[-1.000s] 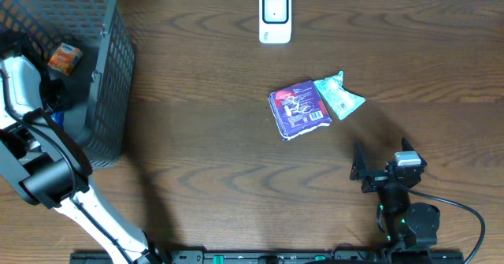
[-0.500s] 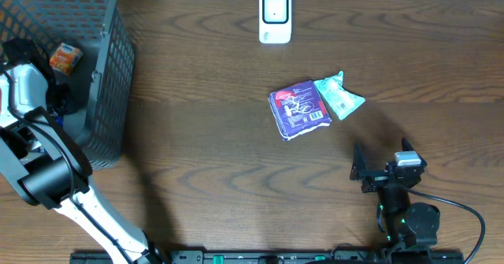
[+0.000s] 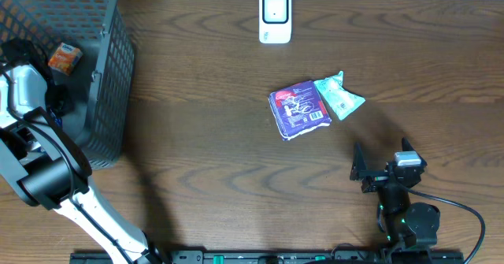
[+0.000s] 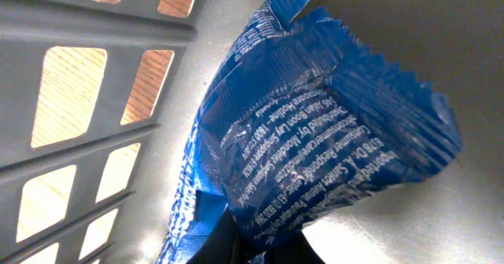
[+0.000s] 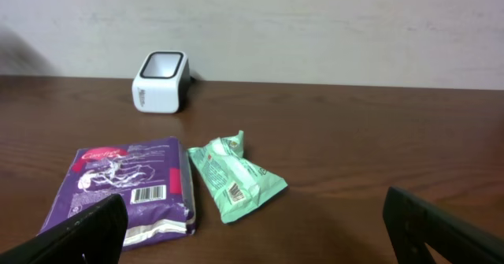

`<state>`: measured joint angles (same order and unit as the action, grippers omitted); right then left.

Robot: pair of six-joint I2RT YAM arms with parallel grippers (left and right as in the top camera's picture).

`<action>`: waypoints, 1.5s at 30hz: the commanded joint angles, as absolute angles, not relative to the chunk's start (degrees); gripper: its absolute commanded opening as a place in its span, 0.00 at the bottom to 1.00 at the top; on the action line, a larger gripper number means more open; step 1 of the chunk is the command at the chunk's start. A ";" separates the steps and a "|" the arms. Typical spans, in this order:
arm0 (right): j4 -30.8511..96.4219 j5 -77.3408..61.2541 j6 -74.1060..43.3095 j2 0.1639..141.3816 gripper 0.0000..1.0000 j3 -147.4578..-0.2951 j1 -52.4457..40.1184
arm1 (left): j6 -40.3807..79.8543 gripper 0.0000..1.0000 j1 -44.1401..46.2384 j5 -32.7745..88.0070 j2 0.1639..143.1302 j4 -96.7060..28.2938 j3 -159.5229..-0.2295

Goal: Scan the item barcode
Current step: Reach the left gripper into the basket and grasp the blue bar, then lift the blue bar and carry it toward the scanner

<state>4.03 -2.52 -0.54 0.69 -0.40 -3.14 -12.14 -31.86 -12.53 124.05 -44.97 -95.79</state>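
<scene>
Two packs are lying out on the bench [image 3: 197, 138] in the overhead view: a purple pack [image 3: 298, 110] with a green pack [image 3: 339, 96] touching its right edge. The white scanner [image 3: 275, 16] is standing well apart from them near the far side. The left arm [image 3: 24, 91] is reaching down into the grey basket [image 3: 110, 75] beside an orange packet [image 3: 65, 57], and from above it is hiding whatever it is gripping. The right claw [image 3: 378, 169] is waiting near the front edge, spread wide and holding nothing.

From the left wrist, a blue packet [image 4: 315, 138] is filling the frame against the basket's slotted wall. The left claw [image 4: 236, 244] is pinching it shut at the lower edge. Only small white print is showing on this face — no barcode that I can make out.

From the right wrist, the camera is looking across at both packs and the scanner, and each pack is showing a barcode label.

By my reading the task is only just getting going. The packet is gripped but is sitting inside the basket, so lifting it out, carrying it to the scanner and turning its code to the window are all left to do.

Against the frame a second ago, the left arm is sitting slightly differently in the basket — the packs, scanner and right arm are staying put.
</scene>
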 commanded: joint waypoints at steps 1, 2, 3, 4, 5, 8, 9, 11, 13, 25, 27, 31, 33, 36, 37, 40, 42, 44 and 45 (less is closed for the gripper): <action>4.25 -2.02 0.30 0.45 0.99 -0.32 -3.42 | -10.76 0.07 -31.94 -6.02 123.61 -46.17 -94.45; 4.25 -2.02 0.30 0.45 0.99 -0.32 -3.42 | -10.41 0.07 -31.75 -4.32 122.52 -46.17 -94.61; 4.27 -2.02 0.30 0.45 0.99 -0.32 -3.42 | -10.41 0.07 -31.62 -2.72 121.43 -46.15 -94.91; 4.25 -2.02 0.30 0.45 0.99 -0.32 -3.42 | -10.31 0.07 -31.44 -0.93 120.16 -46.17 -95.42; 4.25 -2.02 0.30 0.45 0.99 -0.32 -3.42 | -9.91 0.07 -31.27 0.89 118.61 -46.15 -96.01; 4.25 -2.02 0.30 0.45 0.99 -0.32 -3.42 | -7.09 0.07 -30.87 6.66 112.79 -45.28 -97.43; 4.25 -2.02 0.30 0.45 0.99 -0.32 -3.42 | -4.95 0.07 -30.76 8.54 109.91 -44.40 -97.49; 4.25 -2.02 0.30 0.45 0.99 -0.32 -3.42 | -1.63 0.07 -30.79 12.08 104.60 -43.20 -97.49; 4.25 -2.02 0.30 0.45 0.99 -0.32 -3.42 | 0.64 0.07 -30.79 16.16 99.31 -42.04 -97.49; 4.27 -2.02 0.30 0.45 0.99 -0.32 -3.42 | 18.39 0.07 -29.95 39.07 75.02 -34.79 -97.49; 4.27 -2.02 0.30 0.45 0.99 -0.32 -3.42 | 18.96 0.07 -28.18 41.39 73.47 -34.81 -97.49; 4.27 -2.02 0.30 0.45 0.99 -0.32 -3.42 | 19.42 0.07 -21.54 43.72 71.92 -35.62 -97.47; 4.25 -2.02 0.30 0.45 0.99 -0.32 -3.42 | 19.40 0.07 -17.76 43.70 71.83 -37.15 -97.47; 4.27 -2.02 0.30 0.45 0.99 -0.32 -3.42 | 19.40 0.07 -12.75 41.10 72.29 -42.00 -97.47; 4.27 -2.02 0.30 0.45 0.99 -0.32 -3.42 | 19.42 0.07 -10.94 37.98 72.66 -44.75 -97.47; 4.25 -2.02 0.30 0.45 0.99 -0.32 -3.42 | 20.84 0.08 -5.93 24.77 73.89 -51.46 -96.99; 4.25 -2.02 0.30 0.45 0.99 -0.32 -3.42 | 23.70 0.07 -3.05 16.84 74.65 -53.65 -96.05; 4.27 -2.02 0.30 0.45 0.99 -0.32 -3.42 | 27.59 0.07 0.14 11.25 75.70 -54.57 -94.54; 4.25 -2.02 0.30 0.45 0.99 -0.32 -3.42 | 29.06 0.07 1.54 10.20 76.31 -54.61 -93.84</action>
